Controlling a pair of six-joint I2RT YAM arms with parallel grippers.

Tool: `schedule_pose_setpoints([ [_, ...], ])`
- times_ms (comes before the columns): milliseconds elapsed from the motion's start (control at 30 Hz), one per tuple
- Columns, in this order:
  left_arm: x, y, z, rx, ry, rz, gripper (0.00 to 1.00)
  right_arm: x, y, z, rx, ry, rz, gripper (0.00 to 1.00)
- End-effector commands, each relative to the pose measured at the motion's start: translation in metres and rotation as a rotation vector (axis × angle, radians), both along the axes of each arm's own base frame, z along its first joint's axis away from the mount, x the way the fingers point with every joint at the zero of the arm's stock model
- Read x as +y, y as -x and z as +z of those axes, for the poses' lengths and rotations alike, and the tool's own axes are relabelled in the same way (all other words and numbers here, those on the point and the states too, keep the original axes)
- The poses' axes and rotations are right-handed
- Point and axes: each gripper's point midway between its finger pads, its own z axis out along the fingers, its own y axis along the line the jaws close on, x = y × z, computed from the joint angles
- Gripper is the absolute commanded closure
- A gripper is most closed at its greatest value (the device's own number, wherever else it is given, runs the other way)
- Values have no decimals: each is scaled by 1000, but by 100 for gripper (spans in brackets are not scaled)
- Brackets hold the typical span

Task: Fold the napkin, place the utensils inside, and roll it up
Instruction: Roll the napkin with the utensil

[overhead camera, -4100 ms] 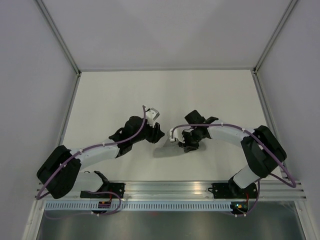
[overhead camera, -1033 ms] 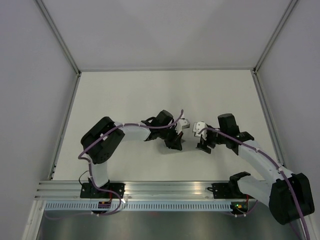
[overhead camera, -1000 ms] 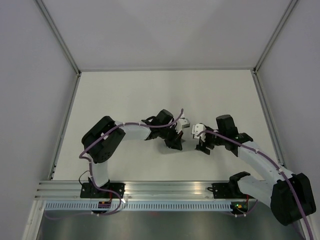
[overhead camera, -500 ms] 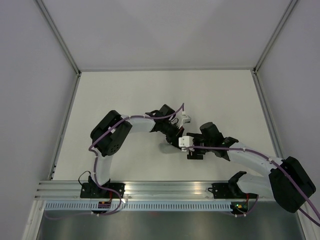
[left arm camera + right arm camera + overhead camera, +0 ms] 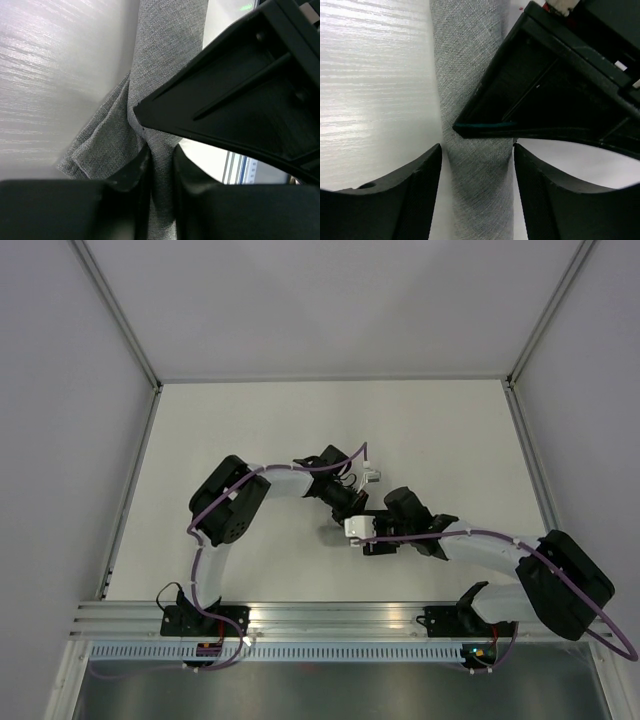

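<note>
The grey napkin (image 5: 472,100) lies as a narrow rolled strip on the white table. My right gripper (image 5: 476,152) is open and its two fingers straddle the roll, one on each side. My left gripper (image 5: 160,157) is shut on a fold of the napkin (image 5: 165,65), with looser layers bunched to its left. In the top view the left gripper (image 5: 352,505) and the right gripper (image 5: 352,530) meet at the table's middle and hide most of the napkin. The black body of the left gripper (image 5: 560,85) fills the right wrist view's upper right. The utensils are hidden.
The white table (image 5: 250,430) is fenced by a metal frame (image 5: 135,470) on its left and right sides. The aluminium rail with the arm bases (image 5: 330,620) runs along the near edge. The two wrists are very close together.
The right gripper is back at the middle of the table, beside the left gripper over the napkin. The left arm's elbow has shifted right and its gripper has moved to the middle.
</note>
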Motion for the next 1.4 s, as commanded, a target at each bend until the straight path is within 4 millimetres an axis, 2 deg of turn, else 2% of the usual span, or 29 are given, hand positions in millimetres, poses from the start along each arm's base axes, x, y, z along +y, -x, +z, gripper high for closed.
schedule_pose_setpoints([
  [0, 27, 22, -40, 118, -177, 10, 71, -4, -4, -8, -3, 46, -15, 38],
  [33, 26, 20, -39, 113, -175, 14, 67, -5, -3, -9, 2, 52, -14, 45],
  [100, 29, 11, -39, 88, -194, 44, 59, -5, -3, -9, 8, 57, -14, 50],
  [200, 25, -5, -26, 32, -164, 77, 51, -9, 1, -14, 41, 88, -17, 60],
  [233, 21, -11, -13, 18, -140, 99, 51, -9, 2, -15, 51, 94, -17, 63],
  [300, 21, -26, -2, -28, -135, 145, 49, -11, 5, -18, 80, 117, -18, 66],
  [333, 18, -35, 10, -60, -111, 162, 48, -12, 6, -20, 93, 123, -22, 69],
  [367, 22, -48, 15, -84, -114, 201, 38, -12, 6, -20, 102, 126, -23, 70],
  [433, 24, -61, 27, -103, -100, 237, 36, -15, 11, -25, 136, 146, -33, 72],
  [633, 51, -110, 64, -225, -102, 409, 37, -18, 15, -33, 210, 182, -75, 73],
  [667, 63, -125, 66, -253, -126, 470, 38, -19, 14, -34, 222, 182, -99, 74],
  [700, 69, -132, 81, -269, -119, 517, 38, -19, 12, -35, 230, 192, -116, 74],
  [767, 89, -149, 94, -291, -128, 607, 39, -18, 7, -38, 256, 200, -169, 75],
  [800, 94, -153, 111, -307, -105, 639, 39, -19, 4, -39, 264, 211, -196, 75],
  [867, 108, -160, 131, -330, -82, 690, 39, -19, -4, -43, 273, 222, -249, 75],
  [900, 111, -159, 139, -331, -71, 704, 39, -20, -9, -44, 273, 224, -289, 75],
  [933, 114, -156, 161, -363, -35, 714, 39, -20, -12, -45, 278, 225, -314, 75],
  [1000, 116, -151, 178, -373, -5, 731, 39, -19, -18, -49, 318, 236, -368, 75],
  [1033, 117, -146, 194, -393, 29, 733, 39, -17, -20, -50, 338, 234, -381, 75],
  [1100, 117, -135, 206, -381, 61, 736, 39, -19, -29, -56, 380, 242, -439, 76],
  [1133, 119, -129, 219, -396, 87, 739, 39, -20, -33, -59, 395, 245, -462, 76],
  [1167, 119, -123, 224, -390, 104, 733, 39, -17, -42, -62, 409, 244, -486, 76],
  [1200, 120, -118, 224, -386, 108, 734, 39, -23, -47, -64, 442, 242, -540, 76],
  [1233, 124, -111, 236, -406, 131, 741, 39, -25, -54, -65, 463, 236, -579, 76],
  [1267, 127, -109, 238, -413, 131, 755, 39, -22, -66, -67, 477, 227, -613, 76],
  [1300, 129, -105, 237, -414, 133, 755, 39, -32, -75, -68, 503, 223, -670, 76],
  [1367, 132, -95, 247, -430, 160, 753, 38, -34, -92, -71, 552, 199, -755, 75],
])
